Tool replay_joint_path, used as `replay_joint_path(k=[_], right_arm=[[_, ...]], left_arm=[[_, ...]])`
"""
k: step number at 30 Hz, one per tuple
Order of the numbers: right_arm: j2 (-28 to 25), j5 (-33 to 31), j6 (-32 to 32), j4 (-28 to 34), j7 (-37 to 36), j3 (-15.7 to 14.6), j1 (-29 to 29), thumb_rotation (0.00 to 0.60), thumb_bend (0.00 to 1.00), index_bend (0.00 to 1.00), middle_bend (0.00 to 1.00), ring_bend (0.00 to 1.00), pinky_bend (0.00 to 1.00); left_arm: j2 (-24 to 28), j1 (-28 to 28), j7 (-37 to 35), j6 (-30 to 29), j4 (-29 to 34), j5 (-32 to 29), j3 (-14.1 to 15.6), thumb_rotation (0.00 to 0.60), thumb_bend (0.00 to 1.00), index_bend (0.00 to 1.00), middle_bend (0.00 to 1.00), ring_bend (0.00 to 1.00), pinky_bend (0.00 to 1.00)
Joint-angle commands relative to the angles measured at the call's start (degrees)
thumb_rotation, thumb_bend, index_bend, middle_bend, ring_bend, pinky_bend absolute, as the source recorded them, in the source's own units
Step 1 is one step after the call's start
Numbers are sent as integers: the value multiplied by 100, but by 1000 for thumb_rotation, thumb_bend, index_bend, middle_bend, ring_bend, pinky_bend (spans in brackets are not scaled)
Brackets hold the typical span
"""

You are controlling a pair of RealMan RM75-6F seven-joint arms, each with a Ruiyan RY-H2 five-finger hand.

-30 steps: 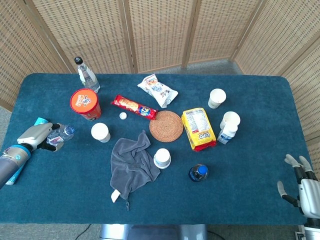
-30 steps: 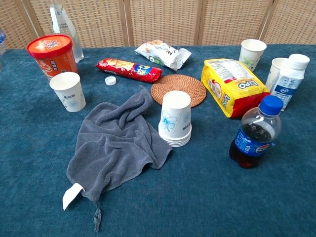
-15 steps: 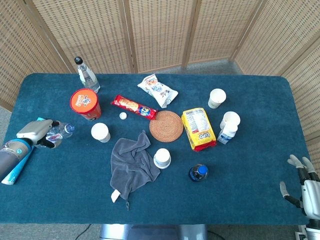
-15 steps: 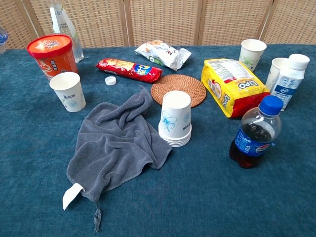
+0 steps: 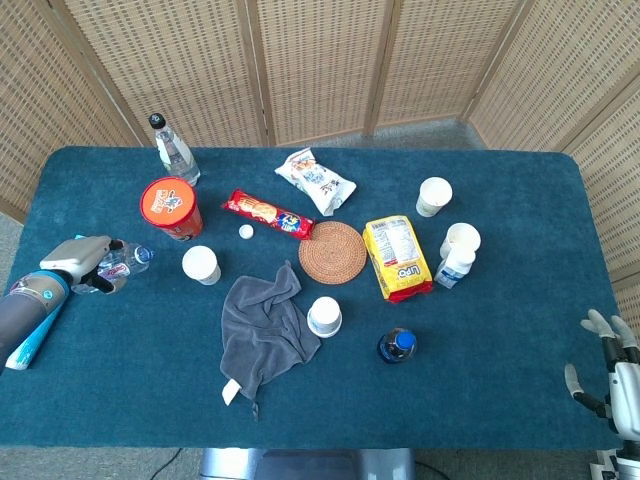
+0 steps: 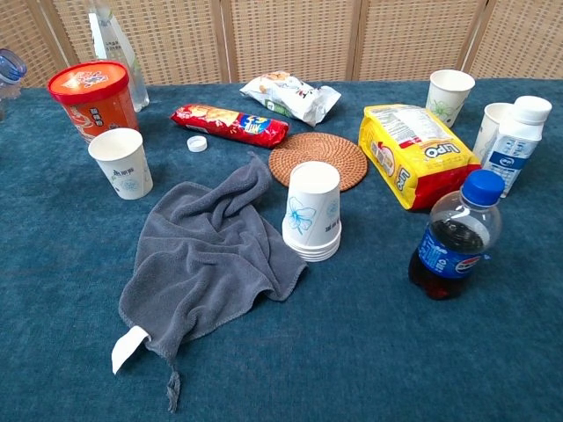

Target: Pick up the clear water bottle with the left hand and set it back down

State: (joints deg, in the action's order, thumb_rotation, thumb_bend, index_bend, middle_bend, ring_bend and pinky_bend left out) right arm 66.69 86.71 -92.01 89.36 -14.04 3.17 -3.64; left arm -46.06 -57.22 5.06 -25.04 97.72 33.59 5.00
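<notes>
At the table's left edge in the head view, my left hand (image 5: pixel 74 262) grips a small clear water bottle (image 5: pixel 121 262) with a blue cap. The bottle leans over, its cap pointing right toward the white paper cup (image 5: pixel 200 264). Only the water bottle's (image 6: pixel 8 65) cap and neck show in the chest view, at the far left edge. Its base is held clear of the cloth. My right hand (image 5: pixel 608 370) hangs off the table's near right corner, fingers spread and holding nothing.
Close to the left hand stand an orange tub (image 5: pixel 171 207) and a tall black-capped bottle (image 5: pixel 175 155). A blue-and-white pack (image 5: pixel 28 338) lies under the left forearm. Grey towel (image 5: pixel 262 325), stacked cups (image 5: pixel 324 316), cola bottle (image 5: pixel 397 346), coaster and snack packs fill the middle.
My left hand has moved the bottle only slightly, and more of its cap now shows in the chest view. The right hand has stayed near the lower right corner.
</notes>
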Motion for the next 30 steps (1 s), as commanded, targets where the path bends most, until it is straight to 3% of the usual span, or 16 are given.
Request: replay_joint_path(k=[1, 30], right_arm=[[-1, -4, 5, -4, -2, 1, -1, 600, 445, 49, 241, 6, 233], [3, -12, -43, -38, -43, 15, -59, 600, 446, 24, 241, 5, 233]], left_arm=[[-25, -86, 39, -8, -13, -80, 65, 600, 503, 355, 331, 351, 458], [-113, -716, 426, -114, 30, -478, 627, 600, 503, 358, 332, 357, 461]])
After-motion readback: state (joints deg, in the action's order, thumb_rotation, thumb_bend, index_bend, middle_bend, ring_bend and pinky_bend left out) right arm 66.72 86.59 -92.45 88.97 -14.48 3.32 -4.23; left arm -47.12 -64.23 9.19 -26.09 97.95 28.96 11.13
